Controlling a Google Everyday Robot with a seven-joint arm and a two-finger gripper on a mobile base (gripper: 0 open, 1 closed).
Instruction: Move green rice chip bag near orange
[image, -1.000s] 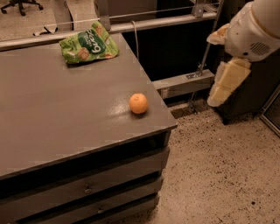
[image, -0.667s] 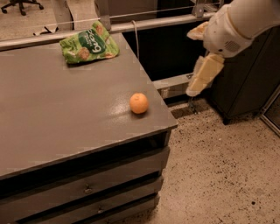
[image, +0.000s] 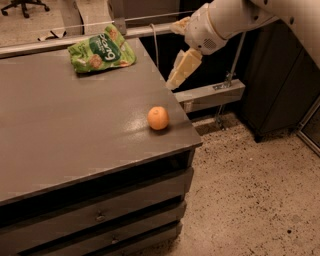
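The green rice chip bag lies flat at the far edge of the grey table, left of its right side. The orange sits near the table's front right corner, well apart from the bag. My gripper hangs in the air just past the table's right edge, to the right of the bag and above and behind the orange. It holds nothing and touches neither thing.
The table has drawers below its front edge. A metal rail and dark cabinets stand to the right over a speckled floor. An office chair base is at the far left.
The arm has swung left, bringing the gripper from out over the floor to the table's right edge. The bag and the orange have not moved.
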